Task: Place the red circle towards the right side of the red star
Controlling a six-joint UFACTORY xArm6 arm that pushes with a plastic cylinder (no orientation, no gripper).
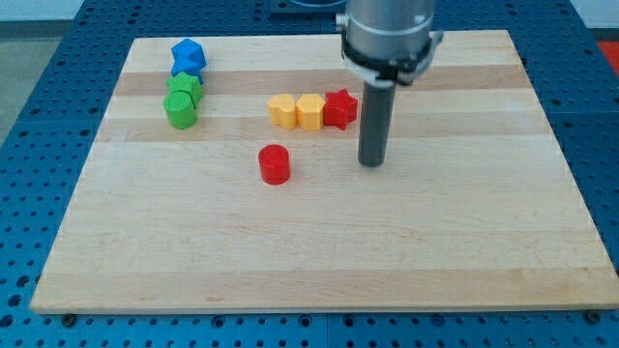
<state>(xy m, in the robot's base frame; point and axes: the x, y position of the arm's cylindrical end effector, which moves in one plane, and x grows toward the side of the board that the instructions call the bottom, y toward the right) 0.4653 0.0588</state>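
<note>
The red circle [275,163] is a short red cylinder near the middle of the wooden board [319,261]. The red star [339,107] lies above and to its right, touching a row of two yellow blocks. My tip [372,162] rests on the board just below and to the right of the red star, about a hand's width to the right of the red circle and level with it. It touches neither block.
Two yellow blocks [282,110] [310,111] sit side by side left of the red star. At the upper left two blue blocks [188,55] and two green blocks [184,89] [180,110] form a close column. The arm's grey body [389,34] hangs over the board's top edge.
</note>
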